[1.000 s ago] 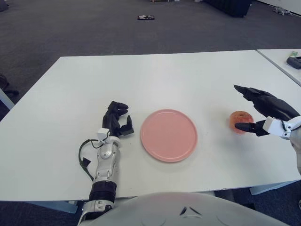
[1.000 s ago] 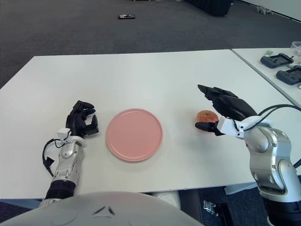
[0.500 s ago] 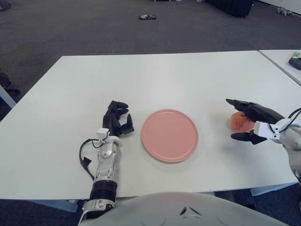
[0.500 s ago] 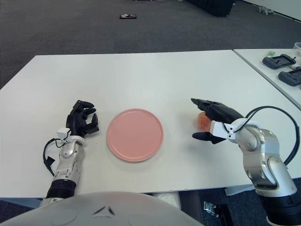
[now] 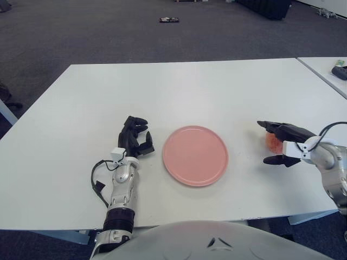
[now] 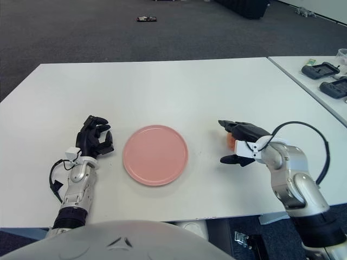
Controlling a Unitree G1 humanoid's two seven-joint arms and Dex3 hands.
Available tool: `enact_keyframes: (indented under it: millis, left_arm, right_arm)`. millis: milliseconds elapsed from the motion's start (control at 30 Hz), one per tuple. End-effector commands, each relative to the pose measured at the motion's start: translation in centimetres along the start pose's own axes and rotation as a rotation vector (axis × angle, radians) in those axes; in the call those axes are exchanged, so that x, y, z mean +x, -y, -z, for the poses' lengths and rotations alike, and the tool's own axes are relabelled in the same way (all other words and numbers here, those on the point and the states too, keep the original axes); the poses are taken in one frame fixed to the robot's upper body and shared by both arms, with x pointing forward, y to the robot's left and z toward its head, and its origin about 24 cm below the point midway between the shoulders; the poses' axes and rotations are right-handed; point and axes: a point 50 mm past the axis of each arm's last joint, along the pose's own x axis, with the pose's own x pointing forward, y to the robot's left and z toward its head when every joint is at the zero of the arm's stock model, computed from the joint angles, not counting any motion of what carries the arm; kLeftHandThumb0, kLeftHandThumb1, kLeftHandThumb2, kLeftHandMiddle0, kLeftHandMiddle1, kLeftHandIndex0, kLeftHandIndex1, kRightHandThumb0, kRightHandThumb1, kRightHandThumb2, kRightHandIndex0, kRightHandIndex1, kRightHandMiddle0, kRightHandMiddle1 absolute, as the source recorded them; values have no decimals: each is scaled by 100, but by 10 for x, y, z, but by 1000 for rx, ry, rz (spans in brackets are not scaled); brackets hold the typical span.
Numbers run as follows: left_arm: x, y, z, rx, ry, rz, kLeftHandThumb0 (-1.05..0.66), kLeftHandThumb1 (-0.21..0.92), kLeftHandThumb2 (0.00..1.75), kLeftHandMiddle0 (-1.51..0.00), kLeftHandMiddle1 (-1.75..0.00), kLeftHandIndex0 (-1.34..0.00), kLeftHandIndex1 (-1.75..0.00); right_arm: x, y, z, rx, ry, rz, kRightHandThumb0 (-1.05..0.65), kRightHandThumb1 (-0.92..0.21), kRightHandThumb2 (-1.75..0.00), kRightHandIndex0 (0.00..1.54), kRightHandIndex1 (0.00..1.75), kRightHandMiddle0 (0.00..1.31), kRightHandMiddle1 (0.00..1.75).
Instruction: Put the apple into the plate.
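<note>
Apple [image 5: 271, 142]: small, round, reddish, mottled skin, on the white desk [image 5: 179, 86] well right of the plate [image 5: 195, 155]. Mostly hidden behind the right hand [image 5: 282, 144], black fingers [image 5: 272, 128] spread wide around it, upper ones reaching over its top, thumb lower and nearer the desk edge; contact not clear, not closed on it. Plate: flat, round, matte pink, shallow rim, bare, lying between the two hands. Open smooth desk between apple and plate, nothing in the way. Left hand [image 5: 133, 138] beside the plate's left edge, black fingers loosely curled, holding nothing. Dark carpeted floor [image 5: 108, 32] beyond the desk; second white desk [image 6: 320, 70] at far right carrying dark devices [image 6: 320, 69].
</note>
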Motion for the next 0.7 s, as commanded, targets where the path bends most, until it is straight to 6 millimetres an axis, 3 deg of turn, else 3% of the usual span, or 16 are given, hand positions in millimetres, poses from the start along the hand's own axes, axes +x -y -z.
enact_keyframes:
  millis: [0,333,667]
  left_arm:
    - [-10,-8,16,29,-104,-40,-1,16,152,-73,-175,-49,-175]
    - [-12,-9,15,55,-109,-37,-1,13,155,-74,-175,-51,-175]
    - [-14,-9,14,62,-113,-43,-1,6,163,-80,-175,-58,-174]
  right_arm:
    - [21,-21,28,21,-37,-34,-105,-76,-46,0,0,0,0]
    - [27,-17,31,-4,27,-20,-105,-73,-43,0,0,0,0]
    - [36,-19,53,38,-24,-1,-105,-72,-43,0,0,0,0]
